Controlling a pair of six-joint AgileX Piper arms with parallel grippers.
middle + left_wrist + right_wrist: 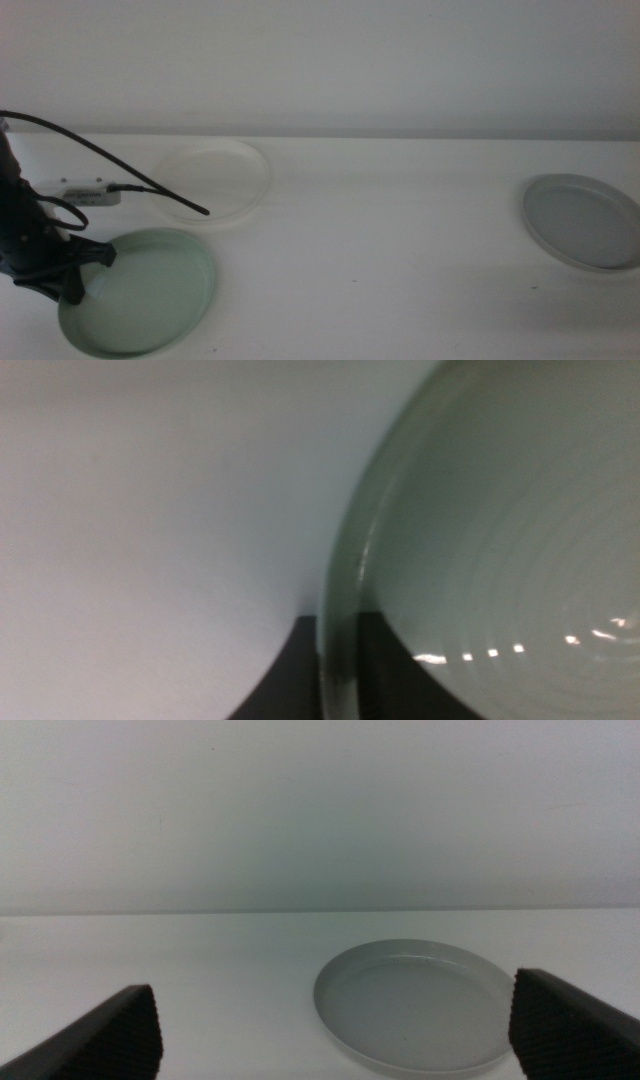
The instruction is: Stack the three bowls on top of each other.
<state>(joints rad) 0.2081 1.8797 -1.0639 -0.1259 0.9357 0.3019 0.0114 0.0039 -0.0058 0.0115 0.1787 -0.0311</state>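
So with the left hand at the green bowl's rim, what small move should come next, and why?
Probably lift the mint green bowl a little off the table. The left hand has one jaw on each side of its rim, while the white bowl sits just beyond, unstacked. The right hand waits open, facing the grey bowl.

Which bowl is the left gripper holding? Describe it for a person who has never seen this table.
On the white table, look at the near left corner, where the left gripper grips a rim. That is the mint green bowl; the white bowl sits behind it, the grey bowl far right.
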